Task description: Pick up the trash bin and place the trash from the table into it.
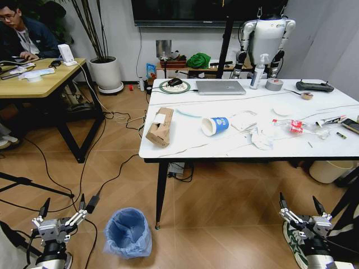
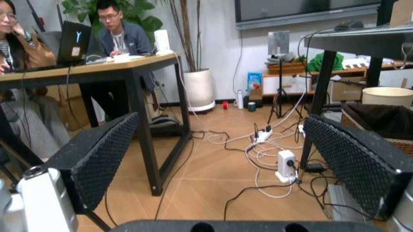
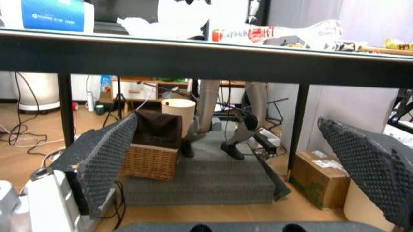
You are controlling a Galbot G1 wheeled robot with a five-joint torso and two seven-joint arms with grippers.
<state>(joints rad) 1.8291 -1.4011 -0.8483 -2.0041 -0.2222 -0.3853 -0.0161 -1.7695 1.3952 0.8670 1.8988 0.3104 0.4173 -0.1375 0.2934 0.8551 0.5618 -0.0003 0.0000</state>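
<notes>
Head view shows the trash bin (image 1: pixel 128 232) standing on the floor near the worktop's (image 1: pixel 185 143) front-left leg. Trash on the worktop includes a cardboard box (image 1: pixel 160 127), a paper cup (image 1: pixel 215 125) and tissues (image 1: pixel 261 138). Left end effector (image 1: pixel 60 214) and right end effector (image 1: pixel 303 213) hang low, both spread wide and holding nothing.

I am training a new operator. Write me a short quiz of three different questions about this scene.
1. True or false: the trash bin stands on the table.
2. Which lies nearer the table's left edge: A) the cardboard box or B) the paper cup?
3. Fill in: the left pincer and the right pincer are both ____.

Key: 1 false, it is on the floor near the left pincer; 2 A; 3 open.
</notes>
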